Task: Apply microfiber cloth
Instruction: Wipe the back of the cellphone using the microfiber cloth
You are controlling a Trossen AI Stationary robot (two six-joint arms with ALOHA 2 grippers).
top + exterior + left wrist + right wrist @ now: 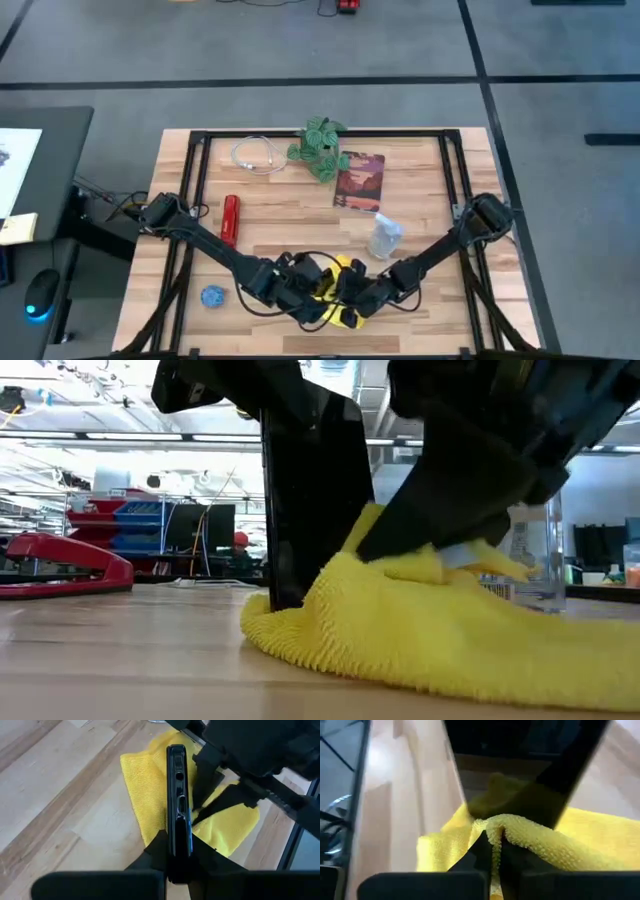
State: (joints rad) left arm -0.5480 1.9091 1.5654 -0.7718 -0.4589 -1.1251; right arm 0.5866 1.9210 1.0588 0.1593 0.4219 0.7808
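Note:
The microfiber cloth point(343, 292), bright yellow, lies bunched on the wooden table near its front edge. A black smartphone point(310, 490) stands upright on its end at the cloth's edge, and the left wrist view shows it edge-on point(177, 795). My left gripper point(300, 285) is above it, shut on it. My right gripper point(357, 297) comes in from the table's right and is shut on a raised fold of the cloth, right beside the phone's glossy face point(520, 770). My left gripper pinches the smartphone's two broad faces at its upper end point(176, 851), one finger on each face, from above and pointing down. The phone stands upright, its lower end point(285, 598) down at the cloth's edge; whether it touches the table I cannot tell. My right gripper pinches a raised fold of the cloth point(495, 827) between its two fingers, slanting down from the table's right. The fold stands up beside the phone's face point(385, 550). The rest of the cloth point(430, 640) lies slack on the table.
A red stapler point(230, 218) lies at the left and a blue object point(212, 296) at the near left. A clear bottle point(385, 236) stands just beyond the grippers. A dark red book point(358, 180), a green plant point(322, 148) and a white cable point(258, 155) sit toward the far edge.

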